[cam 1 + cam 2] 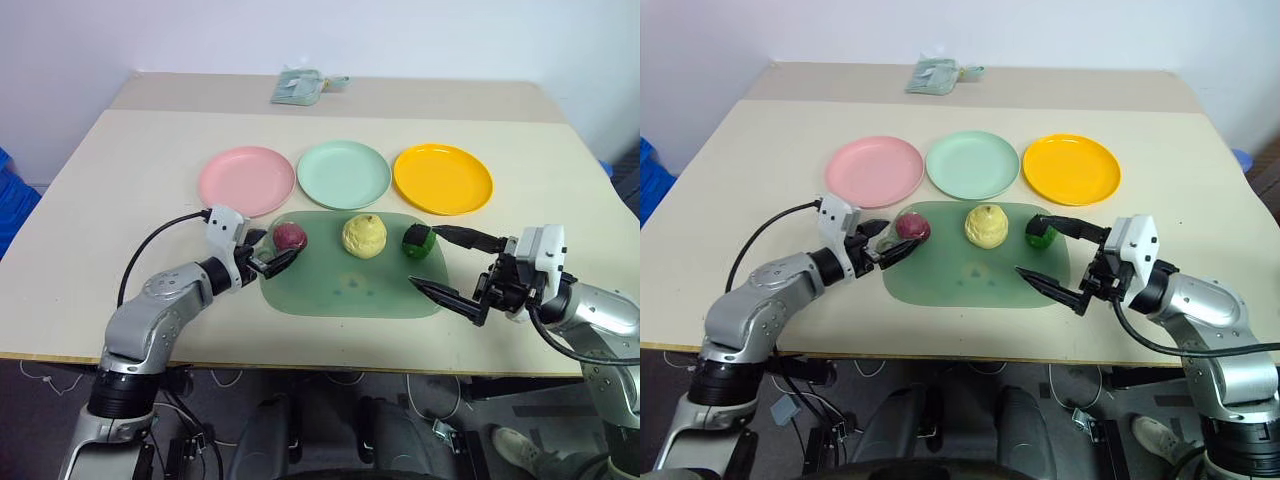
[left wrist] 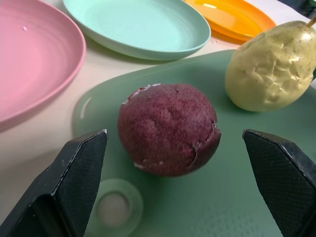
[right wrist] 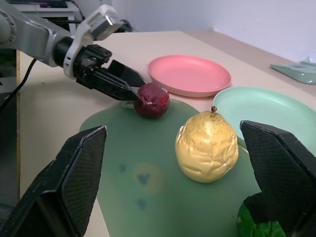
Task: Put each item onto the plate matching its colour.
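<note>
- Left wrist view: your left gripper (image 2: 173, 190) stands wide open, fingers flanking the purple-red lump (image 2: 169, 129) without touching it.
- Lump, yellow pear-like ball (image 1: 364, 236) and green-black piece (image 1: 417, 240) all sit on the green mat (image 1: 330, 295) (none plated).
- Pink plate (image 1: 246, 180), mint plate (image 1: 343, 173) and orange plate (image 1: 442, 178) line up behind the mat.
- Your right gripper (image 1: 443, 262) gapes wide, empty, near the green-black piece.
</note>
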You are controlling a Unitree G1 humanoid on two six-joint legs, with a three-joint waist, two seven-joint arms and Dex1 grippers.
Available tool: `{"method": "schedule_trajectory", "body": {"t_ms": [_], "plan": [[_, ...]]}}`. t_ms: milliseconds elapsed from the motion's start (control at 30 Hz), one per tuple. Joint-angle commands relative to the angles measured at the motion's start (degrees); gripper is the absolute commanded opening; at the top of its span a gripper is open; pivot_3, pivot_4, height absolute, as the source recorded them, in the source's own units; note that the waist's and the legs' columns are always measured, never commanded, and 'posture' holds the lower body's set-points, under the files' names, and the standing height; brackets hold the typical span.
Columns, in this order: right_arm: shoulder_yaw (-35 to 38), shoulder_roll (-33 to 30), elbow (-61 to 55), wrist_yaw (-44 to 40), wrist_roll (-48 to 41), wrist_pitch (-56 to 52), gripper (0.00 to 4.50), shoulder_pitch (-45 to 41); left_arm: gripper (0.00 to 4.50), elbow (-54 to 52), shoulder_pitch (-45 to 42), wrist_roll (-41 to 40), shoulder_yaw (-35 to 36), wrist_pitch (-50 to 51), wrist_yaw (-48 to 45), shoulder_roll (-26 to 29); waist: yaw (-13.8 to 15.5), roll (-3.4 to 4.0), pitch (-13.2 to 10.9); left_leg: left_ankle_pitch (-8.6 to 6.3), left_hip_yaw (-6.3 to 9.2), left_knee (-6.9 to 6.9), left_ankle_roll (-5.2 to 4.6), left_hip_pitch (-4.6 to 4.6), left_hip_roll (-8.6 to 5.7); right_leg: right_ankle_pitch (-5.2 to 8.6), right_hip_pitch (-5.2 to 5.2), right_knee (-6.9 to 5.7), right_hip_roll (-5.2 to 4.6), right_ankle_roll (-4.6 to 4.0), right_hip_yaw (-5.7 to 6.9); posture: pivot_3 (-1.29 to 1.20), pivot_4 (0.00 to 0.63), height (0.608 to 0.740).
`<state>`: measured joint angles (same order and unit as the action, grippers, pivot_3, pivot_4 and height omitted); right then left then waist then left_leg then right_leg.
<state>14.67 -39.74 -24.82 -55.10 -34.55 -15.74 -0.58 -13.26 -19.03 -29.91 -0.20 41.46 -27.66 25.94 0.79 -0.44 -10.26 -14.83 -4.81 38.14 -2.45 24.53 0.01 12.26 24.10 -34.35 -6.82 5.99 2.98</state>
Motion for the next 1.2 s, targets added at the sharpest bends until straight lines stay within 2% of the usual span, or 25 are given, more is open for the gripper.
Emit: {"method": "schedule_trajectory", "body": {"t_ms": [33,67,133,267,300,533,633,800,967,1000,1033,1100,1133,1200], "plan": [[1.3,0.4,-0.7,0.0,-0.2,2.0,4.43,0.8,4.50,1.4,-2.3,1.6,-0.5,1.1,0.3,0.0,0.0,0.00,0.0,0.00,0.00,0.00,0.00,0.00,0.00,0.00,-0.01,0.00,0.00,0.00,0.00,0.00,0.150,0.740],[1.5,0.5,-0.7,0.0,-0.2,2.2,4.43,1.0,4.50,2.2,-3.1,1.8,-0.5,1.5,0.5,-0.3,0.0,0.00,0.0,0.00,0.00,0.01,0.00,0.00,0.00,0.00,-0.01,-0.01,0.00,0.00,0.00,0.00,0.150,0.740],[1.6,0.5,-0.8,0.2,-0.2,2.6,4.50,1.6,3.98,3.0,-4.3,2.0,-0.4,1.5,0.7,-0.9,0.0,0.00,0.0,0.00,0.00,0.02,0.00,0.00,-0.01,0.00,-0.01,0.00,0.00,0.00,0.00,0.00,0.150,0.740],[1.6,0.5,-1.1,0.7,-0.4,3.0,4.50,2.2,2.19,3.6,-5.8,3.0,-0.5,1.8,0.9,-1.6,0.0,0.00,0.0,0.00,0.00,0.01,0.00,0.00,-0.01,-0.01,-0.01,0.00,0.00,0.01,0.00,0.00,0.150,0.740],[1.6,0.6,-1.1,0.9,-0.3,3.0,4.50,2.2,1.91,3.9,-6.3,3.7,-0.8,1.4,1.4,-1.9,0.0,0.00,0.0,0.00,0.00,0.01,0.00,0.00,-0.01,-0.01,-0.01,0.00,0.00,0.01,0.00,0.00,0.150,0.740],[0.8,0.6,-1.3,2.0,-0.1,2.8,4.50,1.9,1.91,4.9,-8.4,5.0,2.0,-0.4,4.6,-5.2,0.0,-0.01,0.0,0.01,0.01,0.03,0.00,-0.01,-0.01,-0.01,-0.03,-0.02,0.00,0.02,0.00,0.00,0.150,0.740],[0.3,0.5,-1.3,2.5,0.1,2.6,4.50,1.3,1.91,8.6,-13.8,4.5,7.7,-0.8,10.8,-8.1,0.2,-0.05,0.0,0.02,0.02,0.04,0.00,-0.01,-0.01,-0.02,-0.02,-0.04,0.00,0.02,0.01,0.00,0.150,0.740],[-1.0,0.6,-0.4,3.1,0.4,2.2,4.50,-0.5,1.91,23.1,-23.9,7.4,13.6,-6.5,18.7,-10.3,0.0,-0.08,0.0,0.04,0.06,0.12,0.01,-0.02,-0.04,-0.09,-0.09,-0.09,0.08,0.16,0.11,0.00,0.150,0.740],[-2.1,0.9,0.9,3.5,0.6,1.9,4.50,-2.9,1.91,40.8,-32.1,10.2,13.6,-15.0,17.9,-11.2,0.2,-0.14,-0.1,0.02,0.02,0.13,-0.07,-0.01,-0.13,-0.32,-0.13,-0.08,0.11,0.57,0.17,0.00,0.150,0.740],[-2.3,0.9,1.2,3.6,0.7,1.9,4.50,-3.3,2.77,43.6,-33.1,10.7,13.4,-16.4,17.5,-11.3,0.2,-0.16,-0.1,0.02,0.02,0.15,-0.08,-0.01,-0.14,-0.33,-0.16,-0.06,0.11,0.60,0.18,0.00,0.150,0.740],[-2.5,0.9,1.4,3.7,0.8,2.0,4.50,-3.6,3.12,45.8,-33.9,10.9,13.3,-17.5,17.0,-11.5,0.2,-0.19,-0.1,0.01,0.04,0.15,-0.09,-0.01,-0.15,-0.34,-0.20,-0.02,0.11,0.61,0.20,0.00,0.150,0.740],[-2.6,1.0,1.4,4.2,1.0,2.0,4.50,-3.9,4.21,48.4,-34.5,11.4,13.0,-18.8,16.1,-11.8,0.1,-0.22,-0.1,-0.02,0.03,0.16,-0.13,-0.01,-0.15,-0.35,-0.22,0.02,0.09,0.63,0.20,0.00,0.150,0.740],[-2.6,1.0,1.3,4.5,1.1,2.0,4.50,-3.9,4.46,48.5,-34.4,11.2,13.0,-18.9,15.6,-11.9,0.0,-0.22,-0.1,-0.02,0.03,0.15,-0.14,-0.01,-0.15,-0.36,-0.22,0.03,0.09,0.64,0.20,0.00,0.150,0.740],[-2.7,1.3,0.8,5.6,1.6,1.8,4.50,-4.0,4.46,45.9,-33.1,10.5,13.1,-18.2,14.9,-12.1,0.0,-0.23,-0.1,-0.03,0.03,0.15,-0.14,-0.01,-0.15,-0.37,-0.22,0.03,0.08,0.67,0.20,0.00,0.150,0.740]]}}
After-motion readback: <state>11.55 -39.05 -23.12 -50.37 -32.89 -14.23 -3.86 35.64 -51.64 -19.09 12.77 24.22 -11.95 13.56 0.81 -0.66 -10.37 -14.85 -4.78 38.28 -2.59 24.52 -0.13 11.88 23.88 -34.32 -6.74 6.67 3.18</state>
